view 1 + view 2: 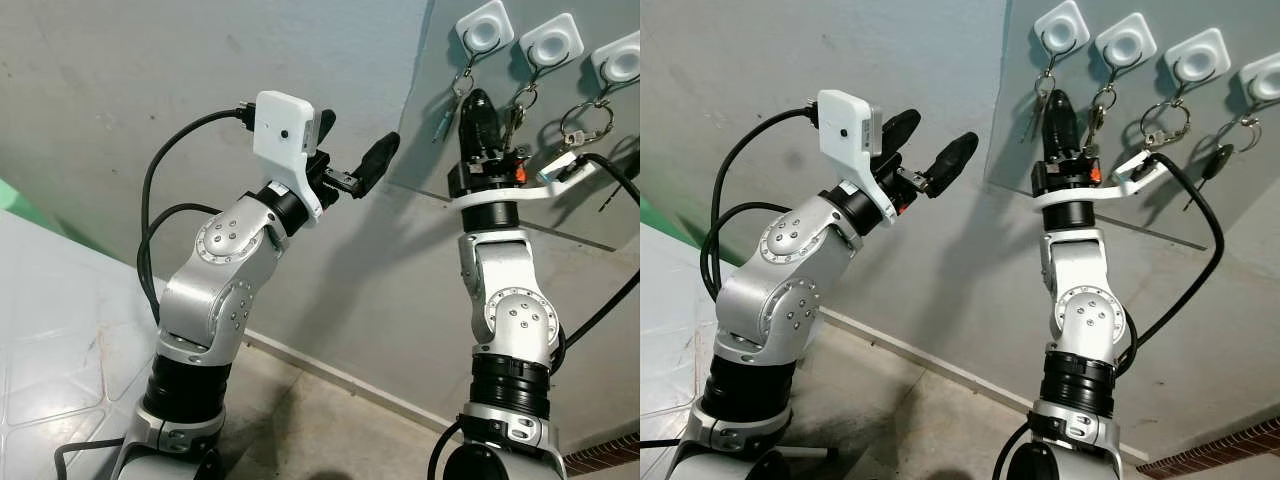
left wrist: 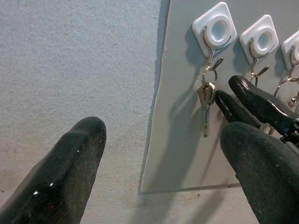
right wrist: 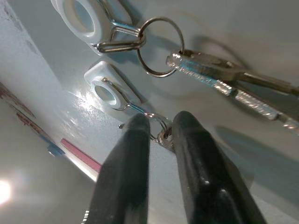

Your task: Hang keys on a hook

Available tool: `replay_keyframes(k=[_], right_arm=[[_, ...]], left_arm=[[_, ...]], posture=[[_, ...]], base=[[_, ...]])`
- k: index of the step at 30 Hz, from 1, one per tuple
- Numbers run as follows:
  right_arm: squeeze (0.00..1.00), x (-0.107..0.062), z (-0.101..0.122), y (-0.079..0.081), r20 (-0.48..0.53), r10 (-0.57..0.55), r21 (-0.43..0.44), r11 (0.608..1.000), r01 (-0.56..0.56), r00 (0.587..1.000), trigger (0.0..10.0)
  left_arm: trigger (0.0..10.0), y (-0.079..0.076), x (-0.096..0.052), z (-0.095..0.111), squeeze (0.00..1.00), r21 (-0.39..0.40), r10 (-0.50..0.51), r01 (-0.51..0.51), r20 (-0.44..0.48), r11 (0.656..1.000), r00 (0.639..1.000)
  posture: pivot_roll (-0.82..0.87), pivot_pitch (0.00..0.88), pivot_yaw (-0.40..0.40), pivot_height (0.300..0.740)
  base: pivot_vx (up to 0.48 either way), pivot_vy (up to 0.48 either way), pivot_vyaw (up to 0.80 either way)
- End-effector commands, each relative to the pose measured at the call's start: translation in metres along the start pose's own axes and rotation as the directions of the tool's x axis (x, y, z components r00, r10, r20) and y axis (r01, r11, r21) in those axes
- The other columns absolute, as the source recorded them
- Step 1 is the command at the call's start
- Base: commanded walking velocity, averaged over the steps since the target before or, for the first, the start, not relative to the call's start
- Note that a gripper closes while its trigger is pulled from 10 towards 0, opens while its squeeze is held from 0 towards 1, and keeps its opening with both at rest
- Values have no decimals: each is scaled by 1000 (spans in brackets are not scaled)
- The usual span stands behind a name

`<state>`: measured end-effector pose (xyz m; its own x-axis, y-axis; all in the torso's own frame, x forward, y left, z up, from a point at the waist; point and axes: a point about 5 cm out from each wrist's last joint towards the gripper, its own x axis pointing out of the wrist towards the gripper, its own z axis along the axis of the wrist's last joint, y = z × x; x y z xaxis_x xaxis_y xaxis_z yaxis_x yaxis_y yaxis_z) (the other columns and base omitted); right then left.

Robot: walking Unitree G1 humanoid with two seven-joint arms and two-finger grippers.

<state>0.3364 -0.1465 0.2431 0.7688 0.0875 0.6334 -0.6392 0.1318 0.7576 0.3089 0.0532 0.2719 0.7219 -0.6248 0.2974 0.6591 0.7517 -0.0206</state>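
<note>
A grey panel [image 1: 430,150] on the wall carries a row of several white square hooks. Each of those in view has keys hanging from it. My right gripper [image 1: 480,105] is raised against the panel under the second hook [image 1: 551,42]. In the right wrist view its fingers [image 3: 135,154] stand close together, holding nothing, just short of the keys [image 3: 161,135] that hang from a hook [image 3: 105,91] by a metal clip. A neighbouring bunch of keys [image 3: 219,70] hangs free. My left gripper [image 1: 355,135] is open in the air left of the panel, facing the first hook's keys [image 2: 205,100].
The panel's bottom edge [image 2: 187,189] ends above bare grey wall. A baseboard [image 1: 340,375] runs along a tiled floor [image 1: 60,330]. Black cables [image 1: 1200,240] loop beside both arms. A green object [image 1: 15,205] shows at the far left.
</note>
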Motion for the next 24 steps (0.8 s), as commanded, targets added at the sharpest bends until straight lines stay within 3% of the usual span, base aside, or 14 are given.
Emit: replay_keyframes(k=[1,4,7,8,10,11,15,16,18,24], right_arm=[[1000,-4,-1,-2,-15,2,-18,1000,-2,1000,10000],[1000,-10,-4,-7,-50,-18,-58,998,15,999,10000],[1000,-18,-9,-14,-109,-48,-133,991,33,993,10000],[1000,-26,-11,-22,-145,-79,-188,981,51,986,10000],[1000,-29,-11,-24,-159,-91,-208,976,57,983,10000],[1000,-39,-12,-34,-187,-142,-272,958,87,972,10000],[1000,-57,-9,-52,-205,-230,-346,926,149,951,10000],[1000,-67,-8,-62,-215,-276,-384,906,179,937,10000],[1000,-73,-7,-66,-220,-300,-397,897,196,928,10000],[1000,-110,-7,-94,-248,-434,-502,822,268,866,10000]], left_arm=[[10000,-1,0,3,0,10,9,-9,6,1000,1000],[10000,3,-2,-4,0,8,35,-35,-12,999,999],[10000,10,-8,-21,0,12,83,-82,-60,997,995],[10000,15,-14,-35,0,16,124,-123,-93,992,988],[10000,17,-16,-40,0,15,139,-138,-106,990,985],[10000,23,-23,-56,0,6,184,-185,-145,983,972],[10000,31,-35,-80,0,-5,244,-251,-205,968,948],[10000,35,-43,-95,0,-13,255,-267,-250,964,934],[10000,36,-47,-103,0,-14,259,-272,-270,962,928],[10000,30,-73,-154,0,8,219,-237,-412,972,885]], posture=[[29,74,-3,740],[29,75,-4,740],[26,77,-5,740],[25,77,-5,740],[25,78,-5,740],[22,79,-6,740],[24,80,-8,740],[24,80,-8,740],[24,80,-8,740],[24,75,-3,740]], base=[[0,0,0],[0,0,0],[0,0,0],[0,0,0],[0,0,0],[0,0,0],[0,0,0],[0,0,0],[0,0,0],[0,0,0]])
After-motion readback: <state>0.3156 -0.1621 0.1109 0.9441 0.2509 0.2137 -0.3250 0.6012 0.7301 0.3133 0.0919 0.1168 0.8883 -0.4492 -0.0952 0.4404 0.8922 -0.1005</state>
